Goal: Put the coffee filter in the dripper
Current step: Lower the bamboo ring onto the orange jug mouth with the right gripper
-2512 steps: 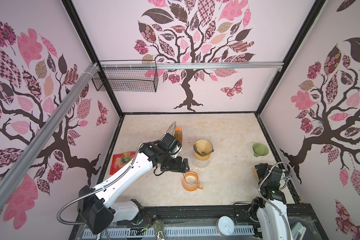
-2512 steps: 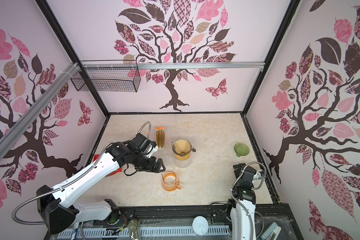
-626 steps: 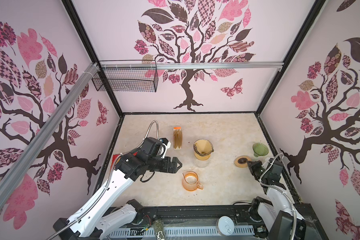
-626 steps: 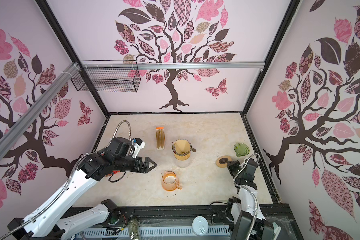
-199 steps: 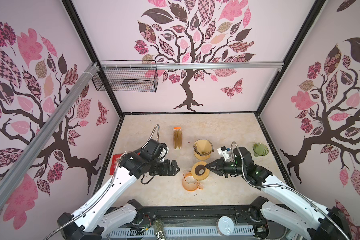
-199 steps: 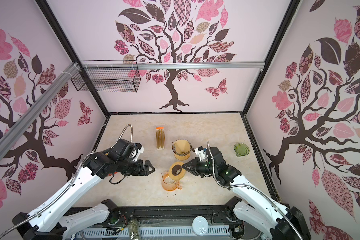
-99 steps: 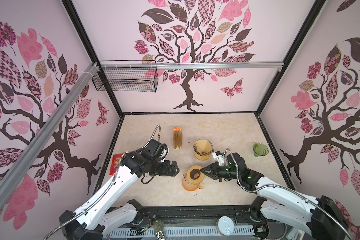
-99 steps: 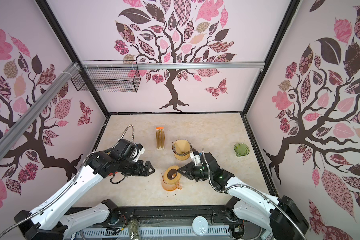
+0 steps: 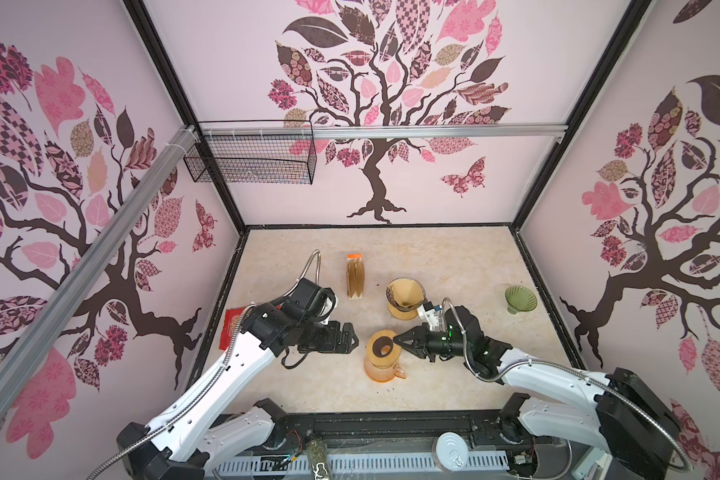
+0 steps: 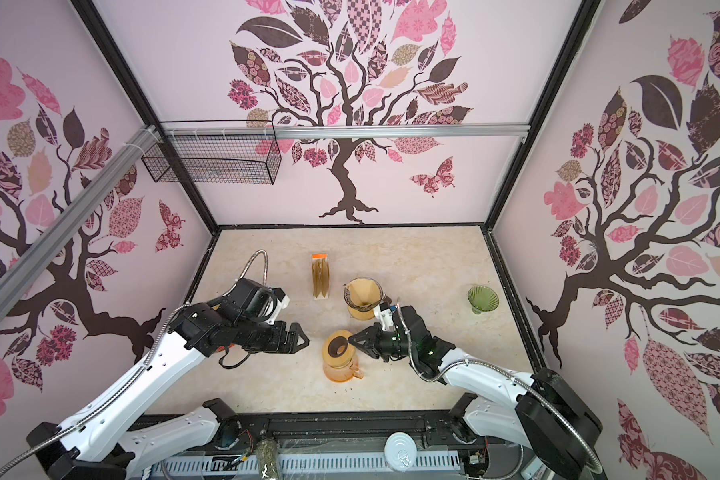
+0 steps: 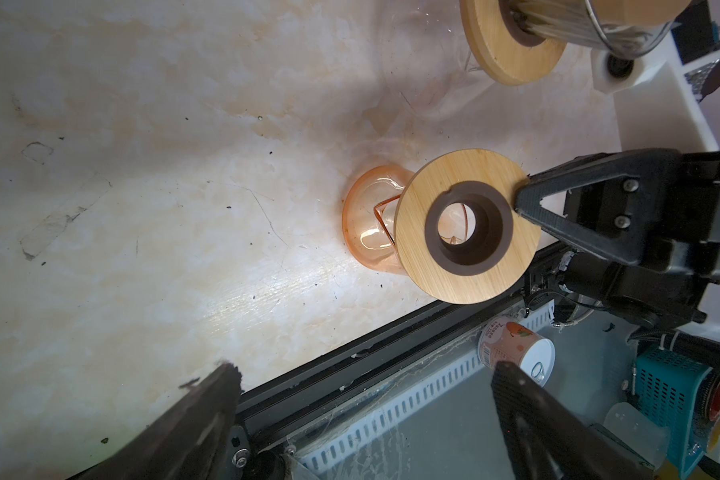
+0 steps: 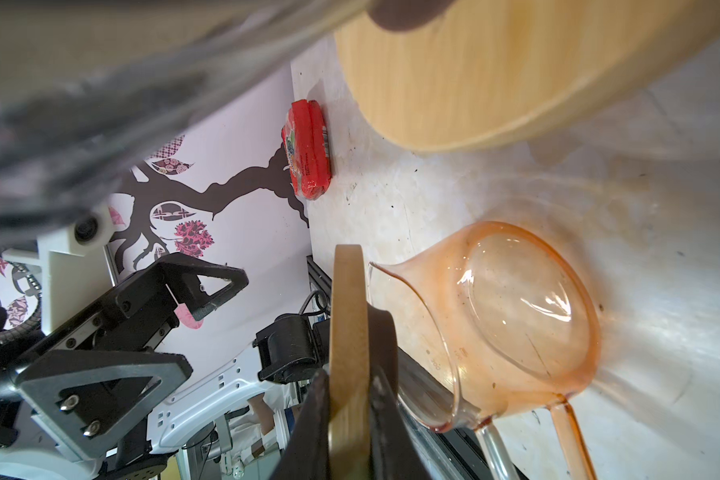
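Coffee filters (image 9: 355, 276) stand packed in their sleeve well beyond the right claw (image 9: 396, 338), which is pinched tight on the rim of the wooden ring (image 9: 382, 348) just over the orange jug (image 9: 381, 370). I'd level that tilted-looking ring and centre its hole on the jug's mouth before letting go. Opposite, the left claw (image 9: 353, 338) gapes wide and empty.

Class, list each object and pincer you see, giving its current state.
Orange glass pitcher: upright, empty.
Wooden ring with dark collar: gripped by its edge, over pitcher.
Right pincer: shut on wooden ring.
Left pincer: open, empty.
Clear glass dripper: upright, paper-lined.
Green ribbed dripper: upright, empty.
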`<state>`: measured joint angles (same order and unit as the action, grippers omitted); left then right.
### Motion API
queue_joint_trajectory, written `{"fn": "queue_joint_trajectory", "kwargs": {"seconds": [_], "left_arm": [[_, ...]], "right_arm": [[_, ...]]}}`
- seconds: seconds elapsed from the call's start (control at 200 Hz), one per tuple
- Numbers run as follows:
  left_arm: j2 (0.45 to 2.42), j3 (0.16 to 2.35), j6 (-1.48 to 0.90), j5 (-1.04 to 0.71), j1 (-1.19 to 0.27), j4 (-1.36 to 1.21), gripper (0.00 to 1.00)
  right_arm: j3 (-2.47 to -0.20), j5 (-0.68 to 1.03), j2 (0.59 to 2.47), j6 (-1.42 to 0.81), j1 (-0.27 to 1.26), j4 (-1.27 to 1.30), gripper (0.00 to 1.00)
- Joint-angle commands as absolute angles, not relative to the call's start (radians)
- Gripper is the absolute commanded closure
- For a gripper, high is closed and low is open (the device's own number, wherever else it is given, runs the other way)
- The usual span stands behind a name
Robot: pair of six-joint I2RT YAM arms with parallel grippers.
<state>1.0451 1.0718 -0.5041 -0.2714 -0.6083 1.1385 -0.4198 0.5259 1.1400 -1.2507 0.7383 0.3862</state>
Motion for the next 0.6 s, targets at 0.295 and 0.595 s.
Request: {"fn": "queue_joint_trajectory", "kwargs": {"seconds": [0.295,0.595], "left_arm": [[1.029,1.056,-0.504,-0.293,-0.603,1.121,0.02],[1.031,1.059,-0.501,-0.296,-0.603,1.119,0.02]], "right_arm": [[-0.388,0.494,1.118,-1.278,0.761,0.446,1.00],[-0.368,0.480,1.129,-1.282,0.773,0.462,1.00]]}}
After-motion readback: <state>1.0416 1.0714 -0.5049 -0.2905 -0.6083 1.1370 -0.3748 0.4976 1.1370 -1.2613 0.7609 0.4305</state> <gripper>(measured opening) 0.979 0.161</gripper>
